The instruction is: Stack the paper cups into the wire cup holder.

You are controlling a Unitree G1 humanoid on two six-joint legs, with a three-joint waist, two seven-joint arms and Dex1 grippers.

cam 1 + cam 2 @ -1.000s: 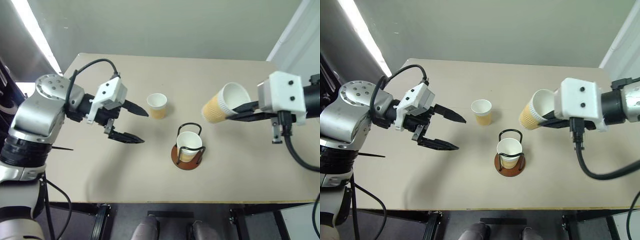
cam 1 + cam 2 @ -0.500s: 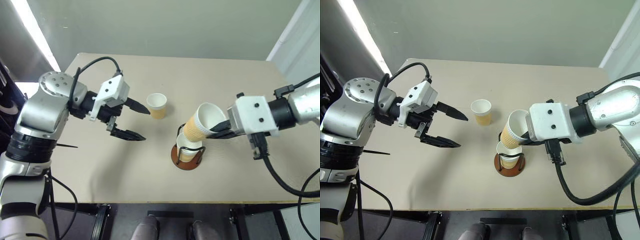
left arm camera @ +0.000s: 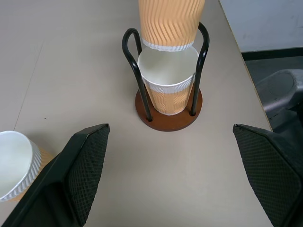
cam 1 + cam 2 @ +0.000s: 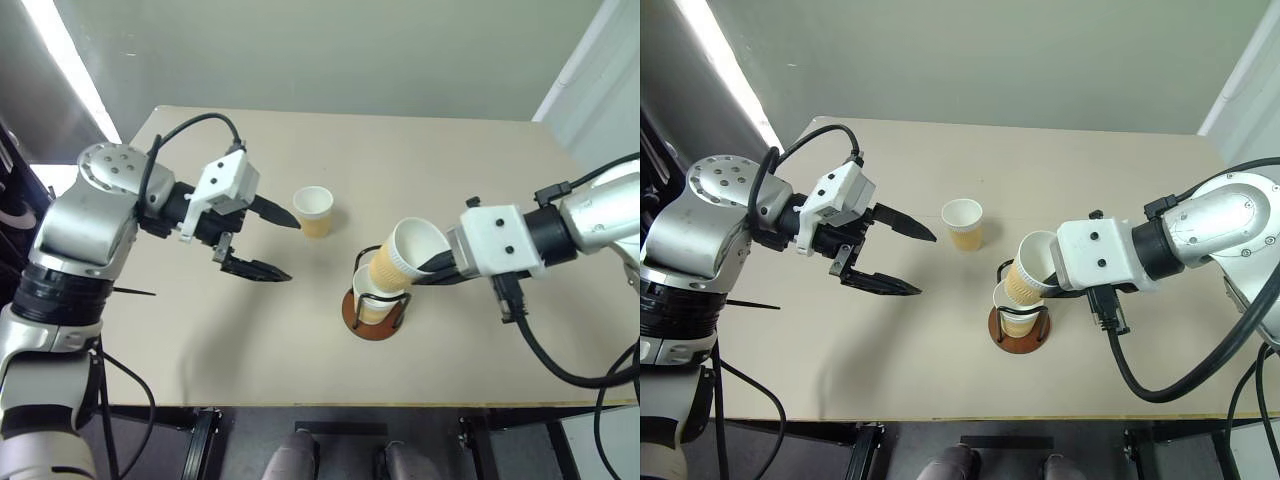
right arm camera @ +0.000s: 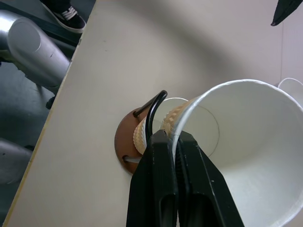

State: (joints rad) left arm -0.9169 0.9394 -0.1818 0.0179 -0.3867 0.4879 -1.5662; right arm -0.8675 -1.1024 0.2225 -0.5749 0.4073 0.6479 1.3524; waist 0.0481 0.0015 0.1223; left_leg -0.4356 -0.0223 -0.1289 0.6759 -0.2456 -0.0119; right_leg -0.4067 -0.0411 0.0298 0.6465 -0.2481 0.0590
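The wire cup holder (image 4: 374, 318) stands on the table near its front, and one paper cup (image 3: 168, 81) sits upright inside it. My right gripper (image 4: 431, 266) is shut on the rim of a second paper cup (image 4: 402, 257). That cup is tilted, with its bottom between the wire loops just over the seated cup's rim. A third paper cup (image 4: 314, 211) stands upright farther back and to the left. My left gripper (image 4: 290, 250) hangs open just left of that cup, with nothing between its fingers.
The beige table (image 4: 200, 340) has bare room to the left and right of the holder. Its front edge runs close in front of the holder's base, with dark floor below. A black cable (image 4: 545, 350) loops under my right wrist.
My right gripper has carried its cup to the left and down, from the table's right side to just over the holder. The left gripper has stayed open and almost in place.
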